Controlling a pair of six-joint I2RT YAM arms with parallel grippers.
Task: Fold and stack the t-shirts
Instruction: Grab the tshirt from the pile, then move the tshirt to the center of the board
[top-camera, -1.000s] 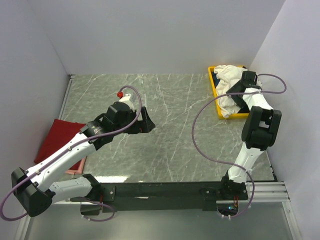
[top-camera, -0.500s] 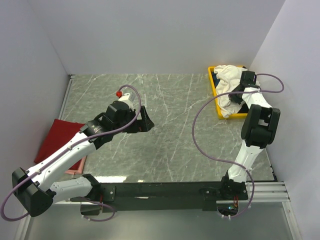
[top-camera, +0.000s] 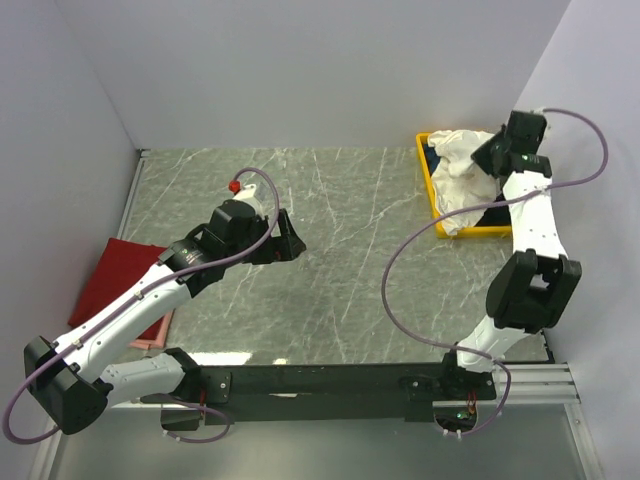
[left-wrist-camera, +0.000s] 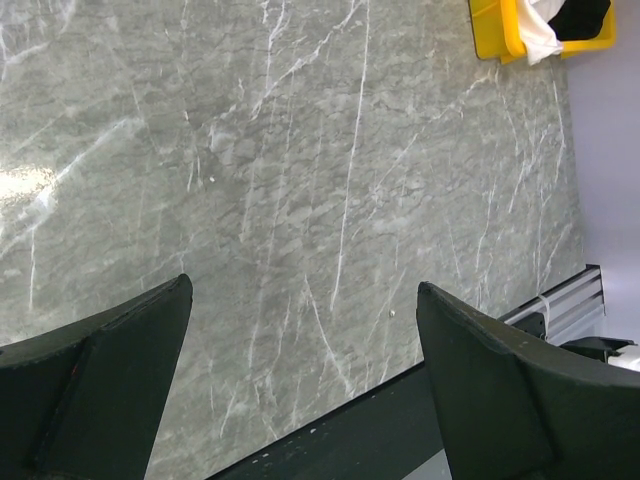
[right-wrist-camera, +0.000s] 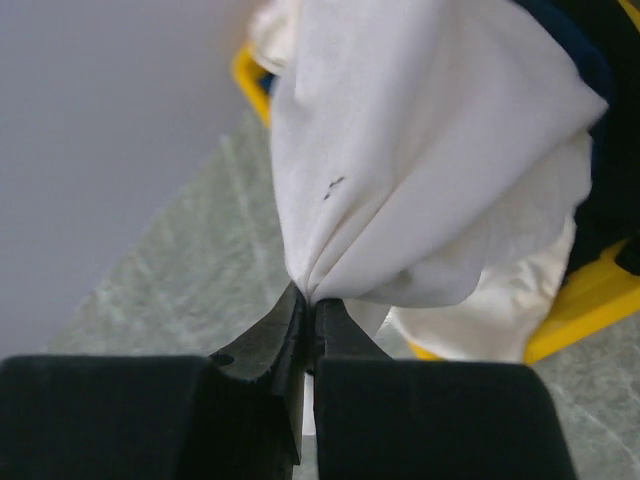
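A crumpled cream-white t-shirt (top-camera: 458, 172) lies in the yellow tray (top-camera: 423, 166) at the back right. My right gripper (top-camera: 488, 158) is shut on a bunched fold of it (right-wrist-camera: 420, 160), and the cloth fans out from the closed tips (right-wrist-camera: 312, 300). A dark blue t-shirt (right-wrist-camera: 592, 70) shows under the white one. The dark red t-shirt (top-camera: 118, 280) lies flat at the table's left edge. My left gripper (top-camera: 291, 243) hovers over the middle of the table, open and holding nothing (left-wrist-camera: 302, 287).
The grey marble table (top-camera: 340, 260) is walled at the back and on both sides. A pink edge (top-camera: 150, 342) shows beneath the red t-shirt. The black rail (top-camera: 330, 380) with the arm bases runs along the near edge. The tray's corner (left-wrist-camera: 497, 22) shows far off.
My right gripper has shut on the white t-shirt, and the arm has risen and stretched toward the back wall, drawing the cloth up. The left arm has barely moved.
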